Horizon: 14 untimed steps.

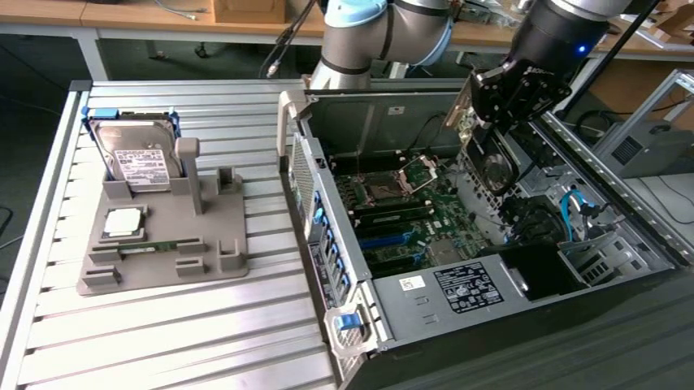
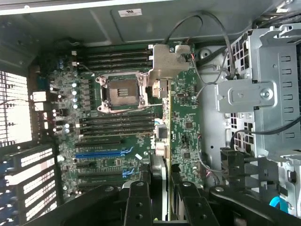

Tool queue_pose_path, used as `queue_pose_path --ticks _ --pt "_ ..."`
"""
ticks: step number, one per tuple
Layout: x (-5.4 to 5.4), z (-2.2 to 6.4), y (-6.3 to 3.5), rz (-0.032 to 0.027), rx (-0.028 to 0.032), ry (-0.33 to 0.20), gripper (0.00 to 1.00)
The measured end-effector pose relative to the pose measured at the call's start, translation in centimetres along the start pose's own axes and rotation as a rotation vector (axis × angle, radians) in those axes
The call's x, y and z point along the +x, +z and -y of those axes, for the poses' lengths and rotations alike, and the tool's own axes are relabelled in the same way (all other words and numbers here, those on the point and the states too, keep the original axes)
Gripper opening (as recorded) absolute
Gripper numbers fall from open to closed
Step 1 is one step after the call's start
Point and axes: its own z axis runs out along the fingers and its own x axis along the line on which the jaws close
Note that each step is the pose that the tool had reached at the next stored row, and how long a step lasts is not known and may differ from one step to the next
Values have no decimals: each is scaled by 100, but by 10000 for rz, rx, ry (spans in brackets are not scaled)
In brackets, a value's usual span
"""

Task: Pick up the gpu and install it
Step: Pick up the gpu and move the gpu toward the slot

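My gripper (image 1: 493,118) is shut on the gpu (image 1: 490,162), a thin dark card with a round fan, and holds it on edge above the open computer case (image 1: 325,236). In the wrist view the gpu (image 2: 168,117) shows edge-on between my black fingers (image 2: 138,202), and its silver end bracket (image 2: 165,63) points away from me. The card hangs over the green motherboard (image 2: 108,132), apart from it. It is off to one side of the blue expansion slot (image 2: 101,153).
On the slatted table at the exterior view's left, a grey fixture (image 1: 162,244) carries a silver hard drive (image 1: 141,162) and a processor chip (image 1: 123,221). Inside the case are a power supply (image 1: 466,284), a metal drive cage (image 2: 263,94) and loose cables (image 1: 574,207).
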Motion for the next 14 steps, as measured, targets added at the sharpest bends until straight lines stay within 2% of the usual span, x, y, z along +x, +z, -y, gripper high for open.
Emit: queue_pose_path --ticks 9,14 --pt "-43 13 114 -21 4 -1 27" --pt "-43 13 120 -20 3 -1 27"
